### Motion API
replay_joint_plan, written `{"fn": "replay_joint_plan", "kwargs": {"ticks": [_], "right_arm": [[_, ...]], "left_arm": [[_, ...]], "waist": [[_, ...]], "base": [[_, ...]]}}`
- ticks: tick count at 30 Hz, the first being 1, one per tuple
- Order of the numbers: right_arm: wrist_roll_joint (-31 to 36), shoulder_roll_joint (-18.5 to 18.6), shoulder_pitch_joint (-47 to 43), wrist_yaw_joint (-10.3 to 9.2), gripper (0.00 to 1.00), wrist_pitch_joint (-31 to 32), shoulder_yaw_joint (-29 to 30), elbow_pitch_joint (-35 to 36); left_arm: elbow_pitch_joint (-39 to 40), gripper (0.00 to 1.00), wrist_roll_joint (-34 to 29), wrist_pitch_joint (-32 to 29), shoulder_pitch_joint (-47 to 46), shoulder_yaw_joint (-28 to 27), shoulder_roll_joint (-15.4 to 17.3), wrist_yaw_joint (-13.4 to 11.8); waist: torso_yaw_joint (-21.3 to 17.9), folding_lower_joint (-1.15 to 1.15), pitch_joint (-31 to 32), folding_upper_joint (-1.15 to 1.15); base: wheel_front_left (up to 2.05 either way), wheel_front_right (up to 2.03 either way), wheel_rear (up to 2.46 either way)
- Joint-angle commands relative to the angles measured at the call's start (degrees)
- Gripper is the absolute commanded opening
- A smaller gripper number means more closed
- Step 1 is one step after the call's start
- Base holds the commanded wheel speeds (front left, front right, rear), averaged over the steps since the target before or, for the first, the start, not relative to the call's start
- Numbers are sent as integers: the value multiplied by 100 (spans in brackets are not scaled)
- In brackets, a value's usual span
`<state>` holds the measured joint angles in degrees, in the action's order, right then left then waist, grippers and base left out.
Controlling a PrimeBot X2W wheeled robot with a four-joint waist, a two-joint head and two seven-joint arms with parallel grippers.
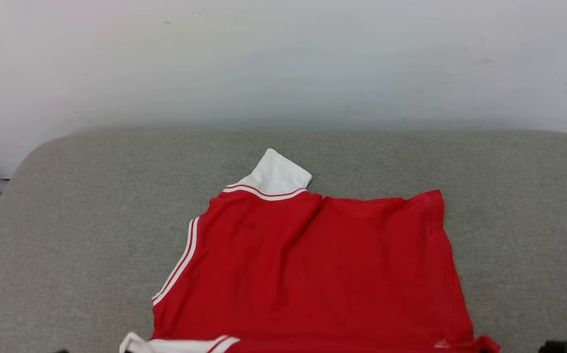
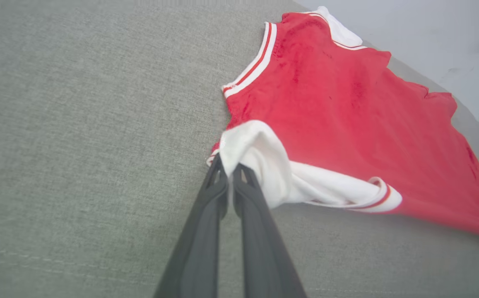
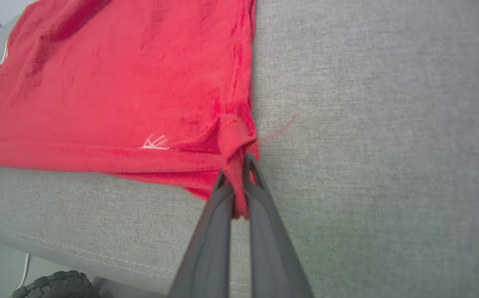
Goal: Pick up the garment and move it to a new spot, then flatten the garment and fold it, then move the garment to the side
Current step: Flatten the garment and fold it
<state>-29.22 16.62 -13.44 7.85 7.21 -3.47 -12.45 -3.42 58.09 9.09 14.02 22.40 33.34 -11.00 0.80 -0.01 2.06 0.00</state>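
- Both my jaws pinch the soft red-and-white jersey garment (image 1: 312, 264): left gripper (image 2: 229, 167) on its white strap, right gripper (image 3: 235, 165) on a red hem corner.
- It lies on the grey fabric cushion (image 1: 67, 220) (near edge rumpled); I'd pull evenly, low.

The garment (image 1: 312, 260) is noted as soft cloth, matt throughout: the red body faintly napped, the white panels smoother. Beneath the garment, the padded surface (image 1: 67, 220) is covered in coarse grey woven fabric, matt, with a stitched seam along its near edge. Behind the garment, the wall (image 1: 283, 59) is seen pale, smooth, matt and lightly scuffed. At the garment's near corners, the fingers of the left gripper (image 2: 229, 166) and right gripper (image 3: 236, 169) are recorded as dark, smooth, matt, plastic-like.
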Motion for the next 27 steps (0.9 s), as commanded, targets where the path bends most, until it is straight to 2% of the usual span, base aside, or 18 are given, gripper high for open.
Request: {"fn": "replay_joint_plan", "kwargs": {"ticks": [1,5,10,18,27], "right_arm": [[157,-64,91,-56,0,177,184,174],[414,-157,478,-43,0,484,209,344],[512,-21,1130,-42,0,653,118,200],[411,115,2030,-41,0,589,-268,-476],[264,-19,2362,-41,0,408,-736,-1232]], "left_arm": [[17,0,-47,-66,-300,-10,21,-14],[-117,0,-175,-209,-832,130,-32,123],[-485,0,-264,-348,-1621,254,-181,355],[-1434,0,-331,-536,-2666,514,-525,815],[-2411,0,-284,-764,-3135,746,-810,1163]], "waist": [[-8,1,-25,0],[-23,1,-126,0],[10,1,-448,0],[82,1,-934,0],[75,1,-1133,0]], "base": [[0,0,0],[0,0,0],[0,0,0],[0,0,0],[0,0,0]]}}
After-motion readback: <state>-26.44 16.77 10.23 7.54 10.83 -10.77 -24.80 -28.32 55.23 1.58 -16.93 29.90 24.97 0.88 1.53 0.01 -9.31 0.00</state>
